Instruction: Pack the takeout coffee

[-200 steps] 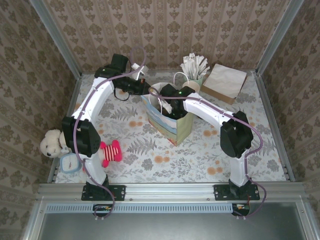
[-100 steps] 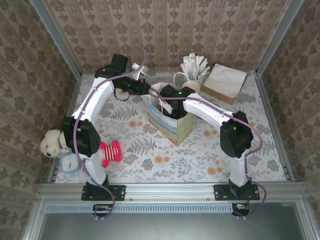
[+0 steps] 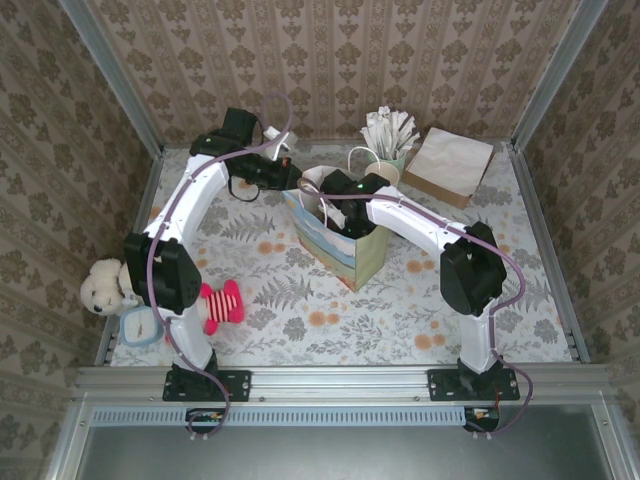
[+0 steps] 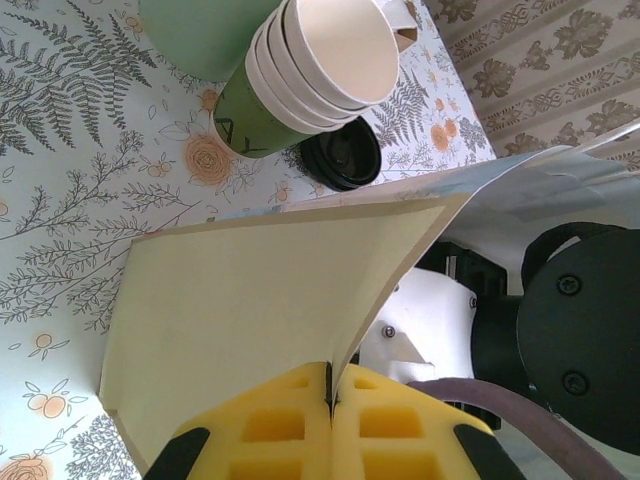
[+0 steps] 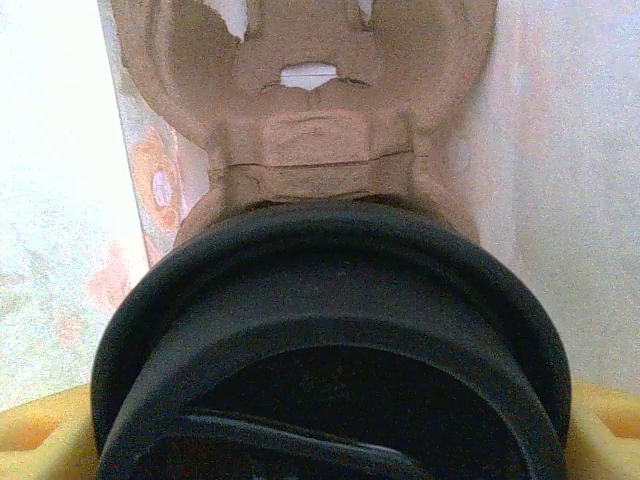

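Note:
The takeout coffee (image 5: pixel 330 330) shows its round black lid in the right wrist view, and my right gripper (image 5: pixel 330 445) is shut on it, a yellow finger (image 5: pixel 40 440) at each side. It hangs inside the gift bag (image 3: pixel 345 250), above a brown pulp cup carrier (image 5: pixel 310 140) on the bag's floor. From above, the right wrist (image 3: pixel 348 185) reaches down into the bag's mouth. My left gripper (image 4: pixel 328 385) is shut on the bag's cream upper edge (image 4: pixel 260 290), at the bag's far left corner (image 3: pixel 292 185). The cup's green body is hidden.
A stack of lidless green cups (image 4: pixel 300 70) and a loose black lid (image 4: pixel 340 158) stand just behind the bag. A cup of white sticks (image 3: pixel 390 135) and a brown paper pack (image 3: pixel 450 165) sit at the back right. A plush bear (image 3: pixel 105 285) and a red toy (image 3: pixel 220 305) lie at the left.

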Tool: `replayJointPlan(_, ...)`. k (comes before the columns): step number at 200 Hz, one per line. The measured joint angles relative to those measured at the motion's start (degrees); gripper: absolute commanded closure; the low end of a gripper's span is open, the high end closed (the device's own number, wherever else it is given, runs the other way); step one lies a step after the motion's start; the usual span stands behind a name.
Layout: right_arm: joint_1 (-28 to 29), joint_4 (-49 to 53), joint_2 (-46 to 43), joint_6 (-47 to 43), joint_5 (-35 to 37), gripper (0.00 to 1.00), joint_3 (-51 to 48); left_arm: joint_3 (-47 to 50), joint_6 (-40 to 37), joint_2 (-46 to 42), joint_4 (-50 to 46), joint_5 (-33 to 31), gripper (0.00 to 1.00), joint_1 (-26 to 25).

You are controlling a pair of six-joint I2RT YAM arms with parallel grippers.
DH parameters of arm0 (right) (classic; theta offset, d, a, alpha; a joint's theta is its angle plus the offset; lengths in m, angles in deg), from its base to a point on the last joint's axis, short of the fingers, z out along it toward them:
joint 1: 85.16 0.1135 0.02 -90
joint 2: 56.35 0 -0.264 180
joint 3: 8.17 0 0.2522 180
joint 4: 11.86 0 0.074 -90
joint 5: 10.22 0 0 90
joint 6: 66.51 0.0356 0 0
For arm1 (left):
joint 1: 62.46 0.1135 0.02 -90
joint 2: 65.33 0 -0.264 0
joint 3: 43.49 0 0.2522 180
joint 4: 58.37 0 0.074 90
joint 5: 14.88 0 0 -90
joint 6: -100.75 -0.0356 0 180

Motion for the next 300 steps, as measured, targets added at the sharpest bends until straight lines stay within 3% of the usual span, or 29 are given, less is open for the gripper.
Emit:
replayJointPlan(181, 0.0, 1.9, 0.9, -0.22, 1.88, 0.42, 0.96, 3.3, -0.2, -1.99, 1.62, 0.57, 1.0, -0.02)
replayJointPlan(300, -0.42, 10.95, 3.19, 1.07, 0.35, 0.43, 10.86, 0.48, -0.42, -2.8, 0.02, -3.41, 1.0, -0.48)
